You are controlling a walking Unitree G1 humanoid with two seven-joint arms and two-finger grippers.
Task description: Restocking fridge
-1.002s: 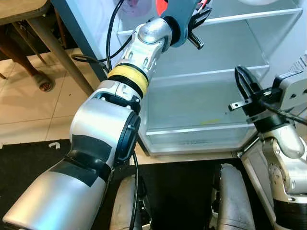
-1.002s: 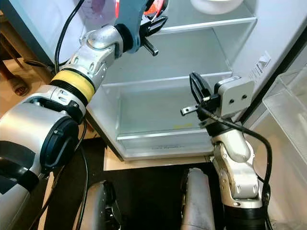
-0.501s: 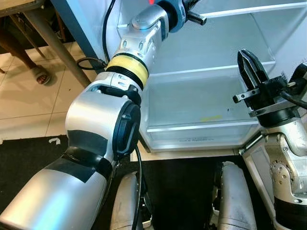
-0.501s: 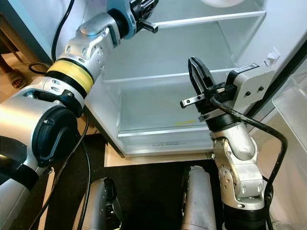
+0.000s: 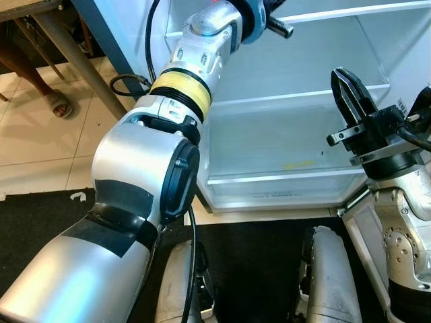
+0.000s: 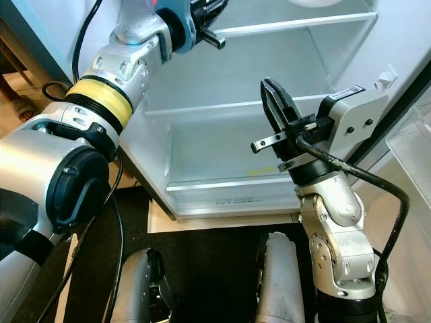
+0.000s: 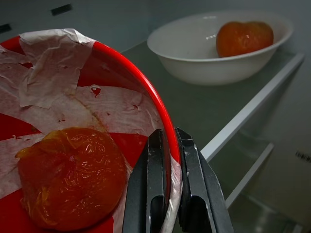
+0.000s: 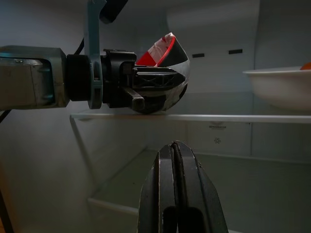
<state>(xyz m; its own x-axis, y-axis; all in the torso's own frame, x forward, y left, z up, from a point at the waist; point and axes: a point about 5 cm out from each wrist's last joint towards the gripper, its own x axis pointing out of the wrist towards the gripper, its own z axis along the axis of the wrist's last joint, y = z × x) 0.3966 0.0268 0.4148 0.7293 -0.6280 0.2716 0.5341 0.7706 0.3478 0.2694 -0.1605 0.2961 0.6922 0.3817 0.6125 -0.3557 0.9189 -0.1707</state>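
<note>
The open fridge (image 6: pixel 269 128) stands before the robot, its top cut off by the head views, so the upper shelf (image 6: pixel 296 23) shows there only as a front edge. The middle shelf (image 6: pixel 222 106) and the lowest compartment below it lie bare, with free room across their whole width. A small yellow mark and a line of print sit on the lowest compartment's front, too small to read; a white label on the fridge's right wall is likewise illegible. In the right wrist view a faint line of print on the back wall under the upper shelf cannot be read either.

The left arm (image 5: pixel 195 60) reaches up to the left end of the upper shelf. The left tool (image 7: pixel 170 160) is clenched on the rim of a red bowl (image 7: pixel 141 92), one finger inside and one outside. The bowl is lined with torn white paper and holds an orange-red fruit (image 7: pixel 70 177) wrapped in clear film. In the right wrist view the bowl (image 8: pixel 167 63) is tilted, just over the shelf's front edge; whether it touches the shelf is unclear.

A white bowl (image 7: pixel 218 48) with another orange-red fruit (image 7: pixel 243 38) rests further right on the same shelf, apart from the red bowl.

The right tool (image 6: pixel 276 111) hovers in front of the middle shelf, its fingers pressed together and holding nothing.
</note>
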